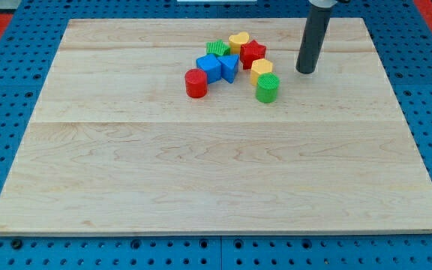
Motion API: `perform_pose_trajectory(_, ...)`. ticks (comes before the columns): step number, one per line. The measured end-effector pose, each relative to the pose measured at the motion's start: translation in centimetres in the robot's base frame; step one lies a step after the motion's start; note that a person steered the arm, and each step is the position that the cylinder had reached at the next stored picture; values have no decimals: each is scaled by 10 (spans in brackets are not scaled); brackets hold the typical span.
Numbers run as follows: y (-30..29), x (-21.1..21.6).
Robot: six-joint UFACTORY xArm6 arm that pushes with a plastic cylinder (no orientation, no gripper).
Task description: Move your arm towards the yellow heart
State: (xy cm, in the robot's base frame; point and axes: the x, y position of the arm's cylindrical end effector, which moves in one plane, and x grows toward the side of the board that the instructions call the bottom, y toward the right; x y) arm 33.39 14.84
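Yellow heart-shaped block (238, 40): the target, at the top of a cluster of eight blocks, lying to the view's left of my tip (305, 71) and a little nearer the view's top. Touching it on the side toward my tip is a red star-shaped block (253, 52); on its far side sits a green ridged block (217, 49), shape unclear. Nearest my tip are a second yellow block of hexagonal form (261, 69) and a green cylinder (268, 88), both just to its left. Farther off lie two blue blocks, one irregular (209, 67) and one triangular (229, 67), and a red cylinder (196, 83), the farthest of all.

Count: two yellow, two green, two red, two blue.

End effector: a bare dark rod standing upright on the pale wooden board (216, 172), touching no block; it has no jaws and holds nothing.

Risk: a straight run left would probably strike the red star or the hexagonal yellow block first and scatter the cluster, since both sit between my tip and the heart. Approaching from the view's top looks safer.
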Motion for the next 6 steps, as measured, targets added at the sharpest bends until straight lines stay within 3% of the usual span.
perform_pose_trajectory(2, 0, 12)
perform_pose_trajectory(4, 15, -21)
perform_pose_trajectory(5, 17, -57)
perform_pose_trajectory(6, -11, -83)
